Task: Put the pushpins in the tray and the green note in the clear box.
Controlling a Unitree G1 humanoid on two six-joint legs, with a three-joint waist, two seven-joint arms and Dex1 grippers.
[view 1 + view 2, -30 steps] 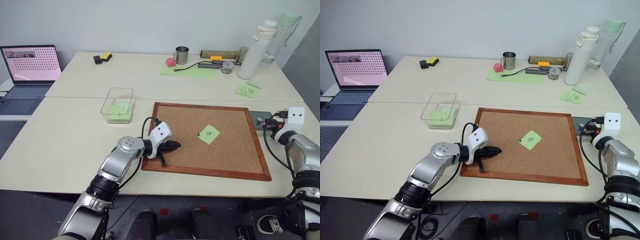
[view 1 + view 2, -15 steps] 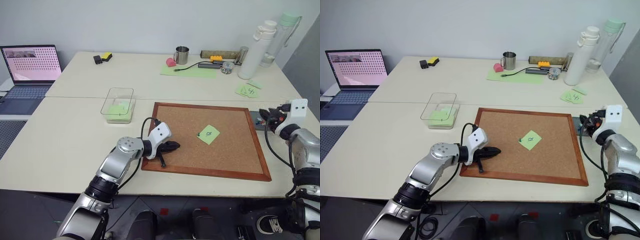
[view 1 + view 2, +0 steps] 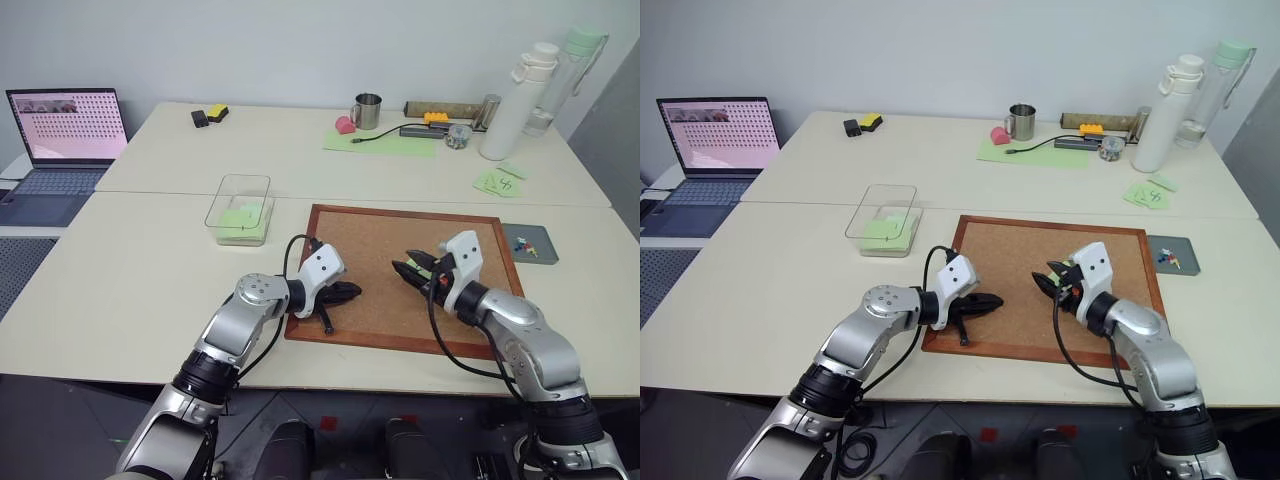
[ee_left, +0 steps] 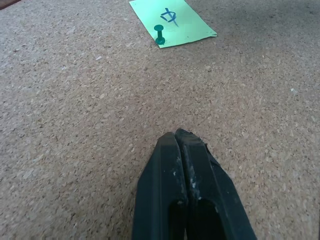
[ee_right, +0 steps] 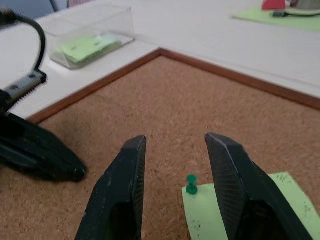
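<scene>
Now, from the head, the right gripper (image 3: 415,272) hangs over the corkboard (image 3: 370,245), hiding the note, likely to reach its pin; the tray (image 3: 530,243) with pins sits right of the board, the clear box (image 3: 240,208) left. The left gripper (image 4: 182,145) rests on the cork, fingers shut and empty. The right wrist shows half-open fingers (image 5: 125,165) empty, flanking the green pin (image 5: 191,183) on the note (image 5: 240,210).

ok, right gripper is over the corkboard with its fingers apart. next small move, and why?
Probably ease the right gripper down and shut on the green pin. The pin stands between the open fingers and pins the green note to the corkboard.
</scene>
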